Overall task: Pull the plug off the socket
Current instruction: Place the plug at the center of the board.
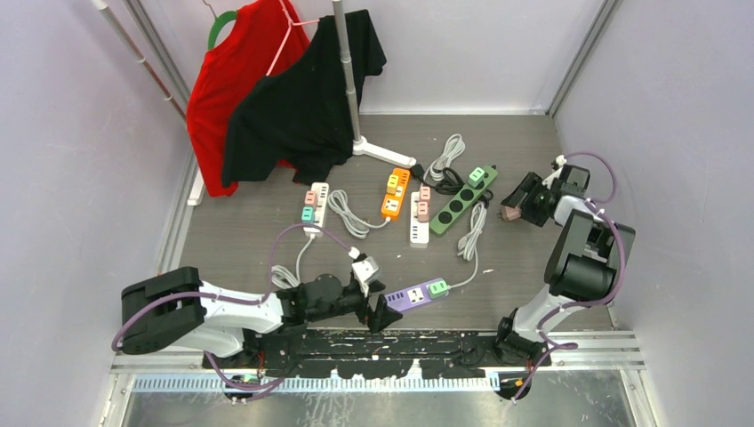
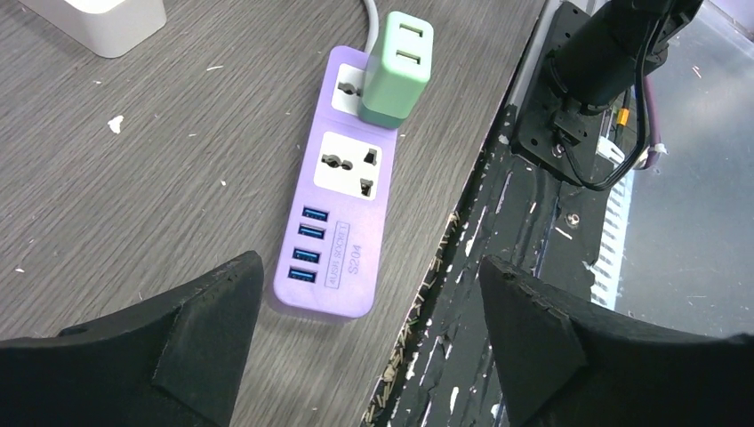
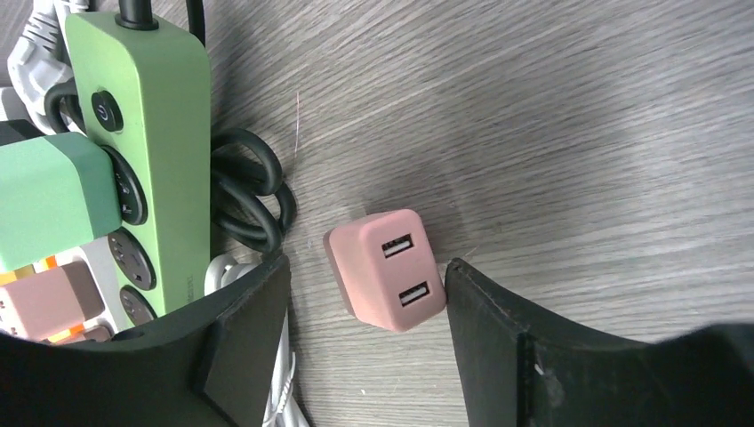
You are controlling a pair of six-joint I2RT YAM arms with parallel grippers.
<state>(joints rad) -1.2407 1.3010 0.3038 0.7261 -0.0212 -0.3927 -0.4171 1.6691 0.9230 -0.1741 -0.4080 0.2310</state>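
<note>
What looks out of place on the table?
The pink USB charger lies loose on the table between the open fingers of the right gripper, plugged into nothing, unlike the green charger seated in the green power strip.

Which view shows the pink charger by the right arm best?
Right wrist: the pink charger sits mid-frame on the table between the open fingers, both USB ports plain. Top external shows it only as a small pink spot at those fingers. Left wrist does not show it.
</note>
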